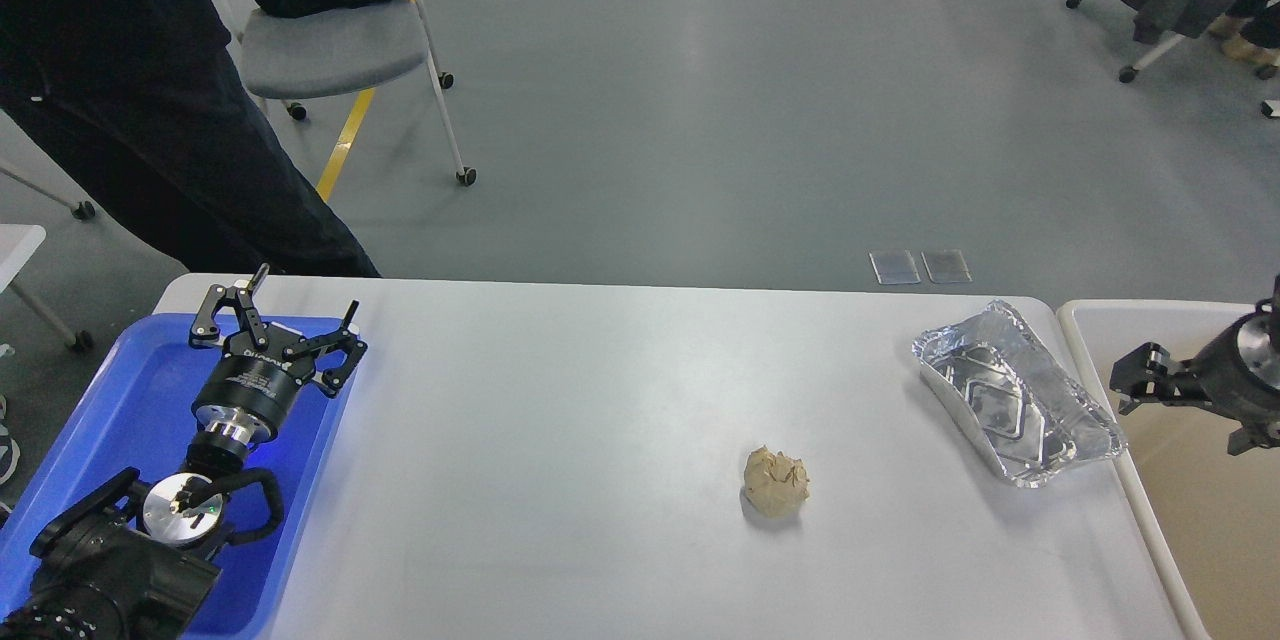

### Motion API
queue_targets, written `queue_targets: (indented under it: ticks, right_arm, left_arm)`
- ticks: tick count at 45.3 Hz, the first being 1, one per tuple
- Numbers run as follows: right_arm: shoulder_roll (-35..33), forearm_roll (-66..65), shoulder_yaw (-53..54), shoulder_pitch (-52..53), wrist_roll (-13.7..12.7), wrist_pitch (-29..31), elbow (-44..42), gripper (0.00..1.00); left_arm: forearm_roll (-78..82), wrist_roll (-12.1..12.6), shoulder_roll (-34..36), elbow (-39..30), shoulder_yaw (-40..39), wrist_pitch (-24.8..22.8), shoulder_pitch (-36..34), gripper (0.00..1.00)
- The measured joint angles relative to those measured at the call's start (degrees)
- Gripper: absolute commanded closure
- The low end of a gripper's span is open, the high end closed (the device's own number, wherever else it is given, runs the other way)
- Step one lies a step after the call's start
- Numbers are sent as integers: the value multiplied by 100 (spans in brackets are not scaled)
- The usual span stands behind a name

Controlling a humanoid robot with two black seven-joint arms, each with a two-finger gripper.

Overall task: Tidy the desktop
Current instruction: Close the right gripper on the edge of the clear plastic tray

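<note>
The desktop (560, 420) spreads wide before the robot, bearing a crumpled paper ball (776, 483) and a foil tray (1015, 395) at its right edge. The left gripper (290, 315) hovers spread and empty over the blue tray (100, 420); the right gripper (1140, 380) I cannot make out (too dark, end-on). The thin foil could crumple or skid off the edge if pinched carelessly.

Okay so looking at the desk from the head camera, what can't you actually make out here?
- Right gripper: dark and partly cut off by the head view's right edge, so open or shut cannot be told.
- Beige bin: cropped by the right and bottom edges; most of its inside is out of frame.
- Blue tray: the left arm covers much of its floor.
- Person: head cut off by the top edge.
- Crumpled paper ball: too small to tell the material.
</note>
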Motion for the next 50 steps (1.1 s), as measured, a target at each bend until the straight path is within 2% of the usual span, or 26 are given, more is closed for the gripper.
queue_targets:
  ticks: [9,25,47,50]
  right_arm:
    - [394,340,176,-650,-125,-637,-499,0]
    - [1000,597,759,-1466,-383,-1243,-1292,0]
    - [1519,649,1332,-2123,-574,-1468,-1893,0]
    - [1559,651,1369,-2176,-578,-1479,-1955,6]
  left_arm:
    - [-1,0,0,2,0,0,0,0]
    - [0,0,-6,0,0,0,0,0]
    - [2,2,-8,0,0,0,0,0]
    - [2,2,-8,0,0,0,0,0]
